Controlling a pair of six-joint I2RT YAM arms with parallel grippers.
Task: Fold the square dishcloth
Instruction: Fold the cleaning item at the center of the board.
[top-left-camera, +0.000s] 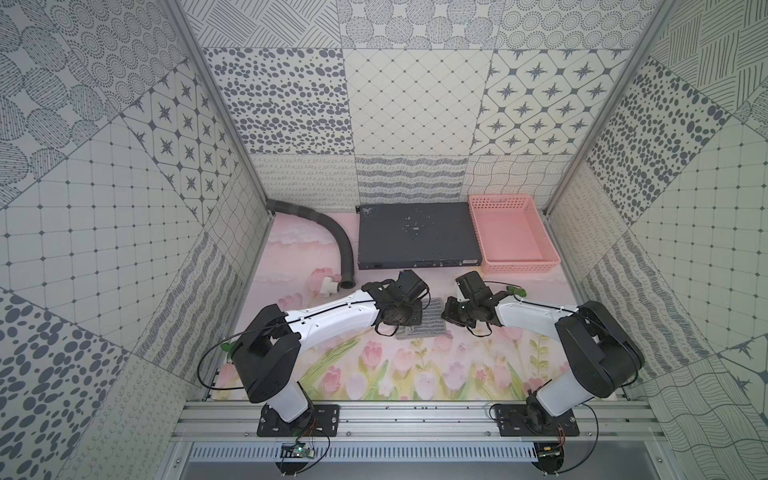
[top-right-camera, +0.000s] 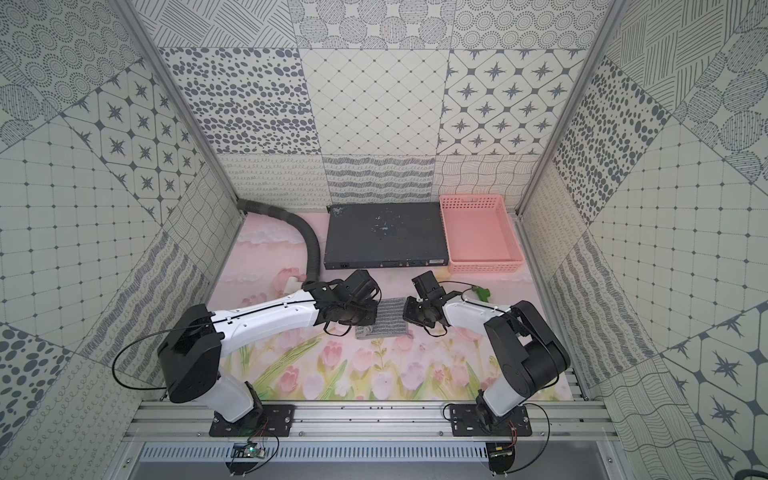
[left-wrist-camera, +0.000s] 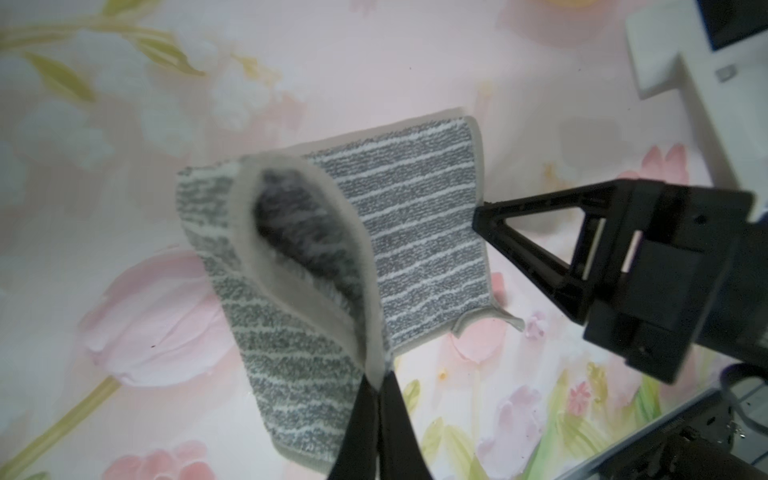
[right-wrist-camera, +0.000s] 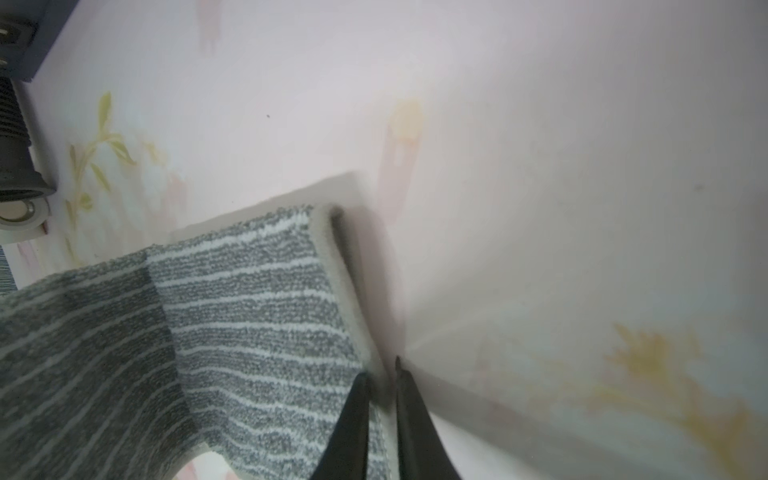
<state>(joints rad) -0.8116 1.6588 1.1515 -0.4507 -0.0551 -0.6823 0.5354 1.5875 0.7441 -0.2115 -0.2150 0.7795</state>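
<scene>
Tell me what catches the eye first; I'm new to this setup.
The striped grey square dishcloth lies mid-table between both arms: the left claw pinches one edge curled up, the right claw nips the opposite edge. Farther back, a pink basket sits beside a dark flat box.

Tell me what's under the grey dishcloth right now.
Only the pink flowered table mat shows below the lifted edges of the dishcloth, one pinched by the left gripper. Where the cloth lies flat it covers the mat, so anything there is hidden.
</scene>
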